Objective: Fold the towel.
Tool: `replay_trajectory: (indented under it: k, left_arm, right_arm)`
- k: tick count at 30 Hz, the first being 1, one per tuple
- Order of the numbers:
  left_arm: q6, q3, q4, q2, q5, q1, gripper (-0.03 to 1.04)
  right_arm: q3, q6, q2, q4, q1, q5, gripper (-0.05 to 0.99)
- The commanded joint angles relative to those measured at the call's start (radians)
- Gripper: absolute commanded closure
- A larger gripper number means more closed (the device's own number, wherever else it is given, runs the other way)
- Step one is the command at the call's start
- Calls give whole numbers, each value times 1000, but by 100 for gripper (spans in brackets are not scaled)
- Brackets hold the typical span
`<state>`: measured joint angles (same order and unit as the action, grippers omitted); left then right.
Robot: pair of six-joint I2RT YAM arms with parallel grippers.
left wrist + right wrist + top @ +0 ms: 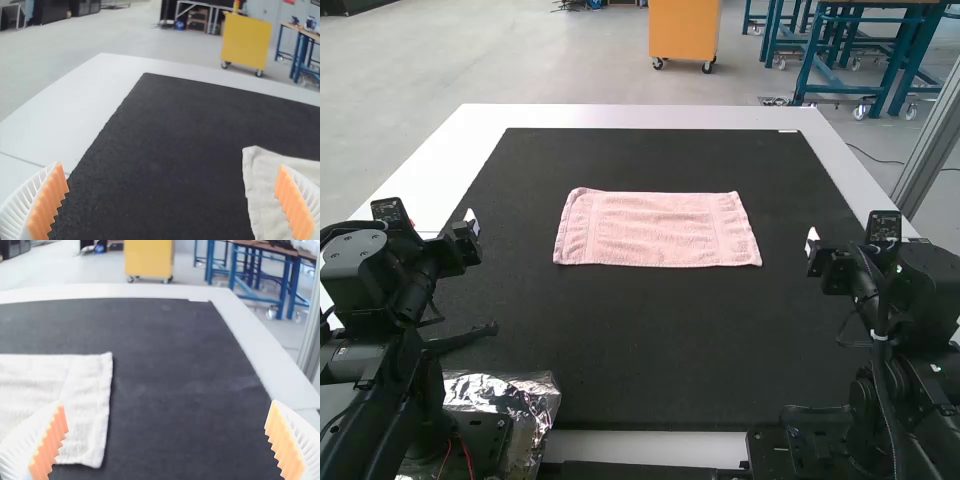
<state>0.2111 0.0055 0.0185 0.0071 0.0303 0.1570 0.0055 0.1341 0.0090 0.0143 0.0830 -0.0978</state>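
High view: the towel lies flat, well inside the tabletop's edges. Pinch both near corners shallowly, lift together, then lay them squarely over the far corners — no dragging. Left gripper and right gripper are empty, fingers parted.

Workbenches and robot arms suggest a workshop.
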Motion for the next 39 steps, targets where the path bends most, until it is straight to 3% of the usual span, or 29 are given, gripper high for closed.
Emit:
replay_trajectory:
  k: [1,4,6,7,8,11,12,14,16,19,21,23,26,28,31,33,35,37,39]
  left_arm:
    - [10,-6,-8,-7,8,4,4]
    - [10,-6,-26,-7,8,1,4]
    - [2,-6,-91,-7,8,6,4]
    - [-27,-6,-141,-7,8,6,4]
    - [-81,-6,-193,-7,8,6,4]
    - [-323,-6,-322,-7,8,4,6]
    - [-358,-6,-338,-6,8,4,6]
    - [-357,-6,-361,-7,33,6,6]
    - [-363,-6,-348,-7,102,1,5]
    - [-414,-6,-379,-6,102,-1,6]
    - [-452,-2,-417,-6,106,3,6]
    - [-454,21,-439,-6,118,4,6]
    - [-452,129,-393,22,111,-4,6]
    - [-438,209,-385,100,108,-14,6]
    - [-328,366,-328,297,74,-47,6]
    - [-273,475,-249,470,60,-73,6]
    - [-187,574,-132,653,56,-99,9]
    - [-142,656,-15,807,48,-125,9]
    - [-133,717,58,929,20,-152,6]
  right_arm:
    - [-7,-8,-7,4,-6,-11,2]
    - [-7,-8,-7,12,-5,-11,2]
    - [-7,-7,-9,85,-6,-14,2]
    - [-7,-5,-7,136,-6,-20,2]
    - [-7,-1,-9,185,-8,-36,2]
    - [-7,102,-7,308,-9,-74,3]
    - [-6,171,-7,328,-8,-74,2]
    - [-6,260,-7,332,-8,-75,2]
    - [-6,368,-7,331,-8,-68,3]
    - [-6,498,-7,337,-6,24,3]
    - [2,470,-9,395,-11,53,3]
    - [54,406,-3,386,-14,75,3]
    - [165,352,51,362,-12,78,3]
    - [254,259,143,360,-14,75,3]
    - [406,114,332,289,-17,73,3]
    - [495,41,454,228,-17,75,2]
    - [550,-11,563,185,-15,76,3]
    - [582,-56,664,147,-17,83,3]
    - [597,-73,764,101,-14,99,3]
